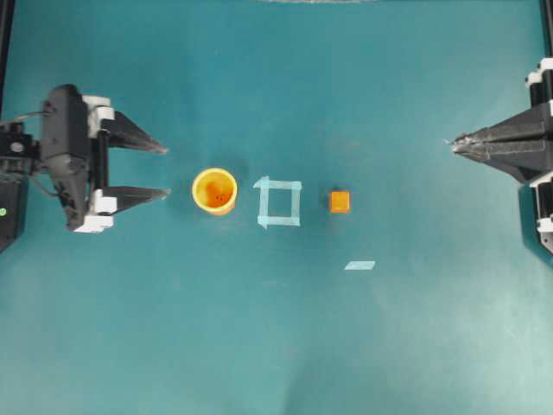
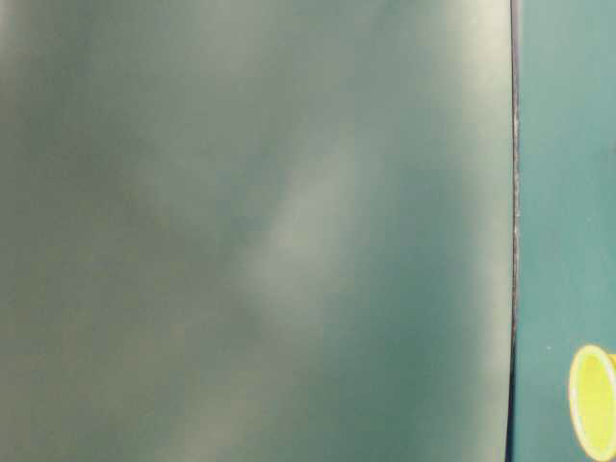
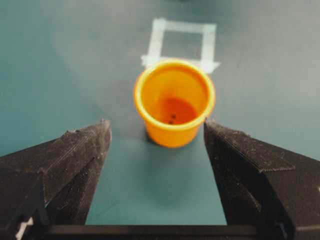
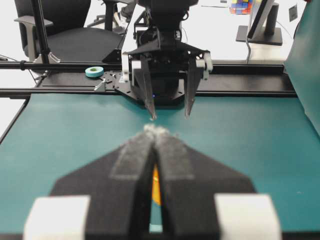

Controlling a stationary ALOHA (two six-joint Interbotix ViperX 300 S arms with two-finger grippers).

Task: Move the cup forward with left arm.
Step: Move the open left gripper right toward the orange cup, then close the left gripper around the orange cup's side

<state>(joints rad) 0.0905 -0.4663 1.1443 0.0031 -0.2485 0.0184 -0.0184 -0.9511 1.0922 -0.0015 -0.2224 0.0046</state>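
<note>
The yellow cup (image 1: 214, 190) stands upright on the teal table, just left of a pale tape square (image 1: 279, 201). My left gripper (image 1: 165, 171) is open and empty, its tips a short way left of the cup and apart from it. In the left wrist view the cup (image 3: 175, 102) stands just beyond the spread fingertips (image 3: 100, 131), slightly right of centre. The cup's rim shows at the table-level view's right edge (image 2: 592, 401). My right gripper (image 1: 454, 144) is shut and empty at the far right.
A small orange cube (image 1: 340, 201) lies right of the tape square. A loose tape strip (image 1: 359, 265) lies below and to the right of the cube. The table-level view is mostly blocked by a blurred grey surface (image 2: 250, 231).
</note>
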